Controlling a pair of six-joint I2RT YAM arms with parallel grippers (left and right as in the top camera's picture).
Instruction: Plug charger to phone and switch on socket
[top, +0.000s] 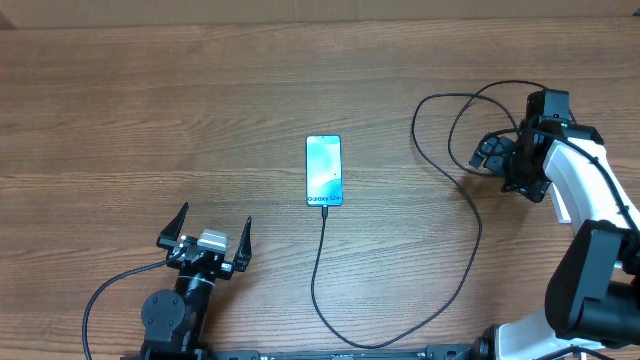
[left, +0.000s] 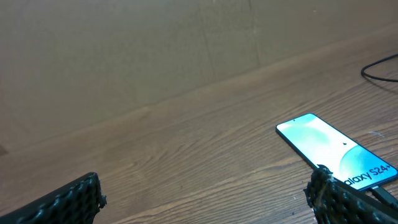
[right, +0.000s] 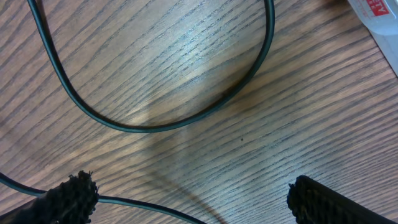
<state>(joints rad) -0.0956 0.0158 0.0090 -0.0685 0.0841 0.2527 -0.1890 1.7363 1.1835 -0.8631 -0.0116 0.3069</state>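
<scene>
The charger (top: 322, 260) was seen plugged into the phone (top: 324, 171). Left tool (top: 215, 215) and right tool (right: 193, 196) were held open; the socket (right: 376, 15), ahead of the latter, was yet to be switched.

phone (left: 333, 149) on table (left: 186, 155), fingers (left: 68, 202) spread
</scene>
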